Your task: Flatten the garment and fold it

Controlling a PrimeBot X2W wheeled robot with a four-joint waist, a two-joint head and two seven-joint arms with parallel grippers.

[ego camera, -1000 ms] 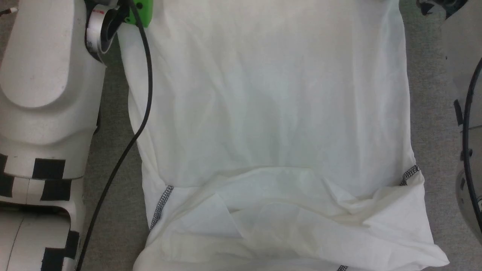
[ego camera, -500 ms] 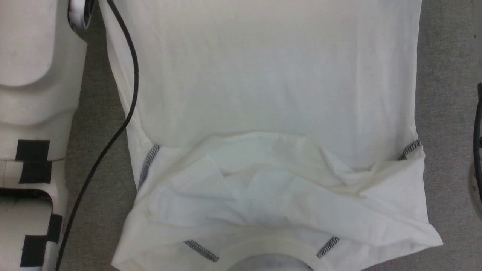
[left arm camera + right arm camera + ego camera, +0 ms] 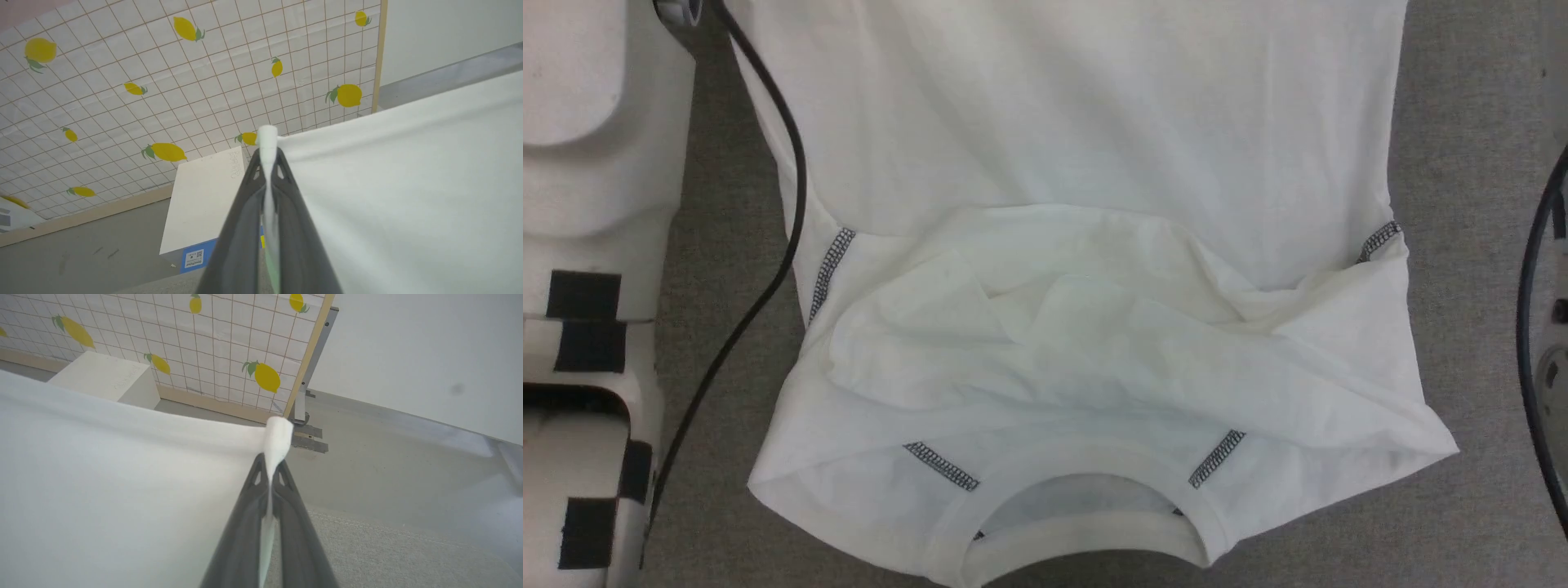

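While my left claw [image 3: 267, 157] and right claw [image 3: 270, 461] each pinch 1 corner of the garment [image 3: 1094, 139], it hangs taut between them, collar end rumpled on the grey table [image 3: 1462, 163]. I judge this the flattening step; next calls for lowering it smooth, under tension.

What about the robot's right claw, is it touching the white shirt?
Touching. The right wrist view shows the shirt pinched in the shut right gripper, cloth bunching past its tips.
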